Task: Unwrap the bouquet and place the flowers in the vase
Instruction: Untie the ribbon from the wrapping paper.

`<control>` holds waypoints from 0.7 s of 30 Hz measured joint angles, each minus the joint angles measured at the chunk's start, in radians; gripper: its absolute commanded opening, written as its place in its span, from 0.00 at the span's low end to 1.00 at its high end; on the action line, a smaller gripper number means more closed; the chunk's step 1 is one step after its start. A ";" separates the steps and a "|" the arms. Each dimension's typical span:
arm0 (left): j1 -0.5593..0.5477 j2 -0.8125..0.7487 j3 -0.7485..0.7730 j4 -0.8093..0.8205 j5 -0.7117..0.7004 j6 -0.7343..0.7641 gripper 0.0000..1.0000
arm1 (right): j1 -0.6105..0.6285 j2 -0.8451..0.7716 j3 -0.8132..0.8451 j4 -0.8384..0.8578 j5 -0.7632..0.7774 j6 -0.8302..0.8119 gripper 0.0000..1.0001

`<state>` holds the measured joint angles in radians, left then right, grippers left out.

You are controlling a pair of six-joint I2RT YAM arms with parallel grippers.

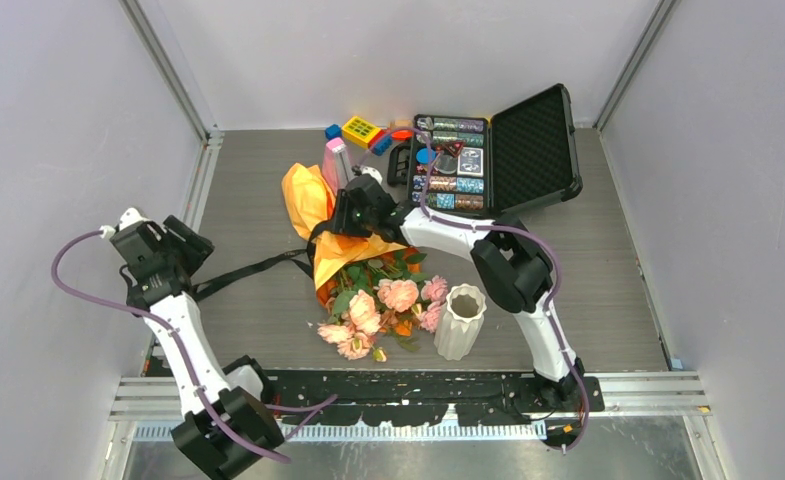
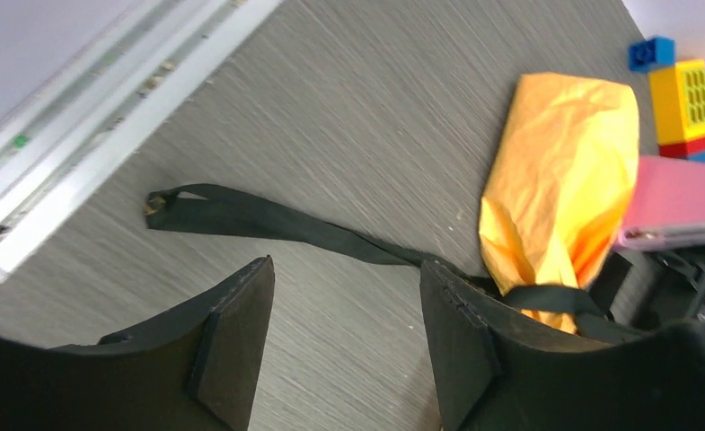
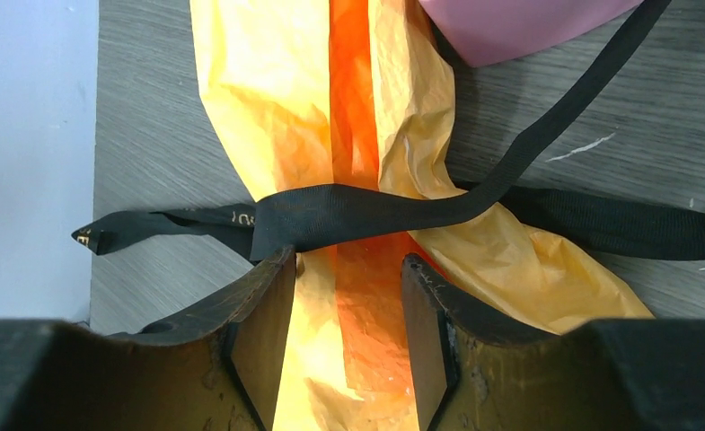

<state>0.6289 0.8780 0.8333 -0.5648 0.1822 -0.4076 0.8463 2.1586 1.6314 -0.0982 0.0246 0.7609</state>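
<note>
R claw (image 3: 348, 269): half open over bouquet (image 3: 268, 108) neck at ribbon (image 3: 357, 211) | axis: paper tail twd table (image 1: 608, 250) far edge, flowers (image 1: 378, 305) twd near edge, vase (image 1: 460, 320) just beside | L claw (image 2: 346, 269): open, empty, nr left edge, ribbon end just ahead

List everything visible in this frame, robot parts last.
bouquet: one, pink and peach roses in orange paper, table centre
ribbon: one, black, round the paper, tail trailing left
vase: one, white, upright, right of the roses
pink object: one, behind the bouquet
toy blocks: a few, blue, yellow, red, far edge
case: one, black, open, far right
table: one, grey
left hand: one, black, open, near the ribbon's tail
right hand: one, black, half open over the bouquet's paper
</note>
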 measured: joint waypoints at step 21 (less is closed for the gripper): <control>-0.411 0.161 0.175 -0.073 0.095 0.131 0.64 | -0.014 0.102 0.142 0.038 -0.003 0.053 0.22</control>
<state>0.2180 1.0386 1.0084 -0.6376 0.2775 -0.2764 0.8326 2.2604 1.7737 -0.0601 0.0219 0.8135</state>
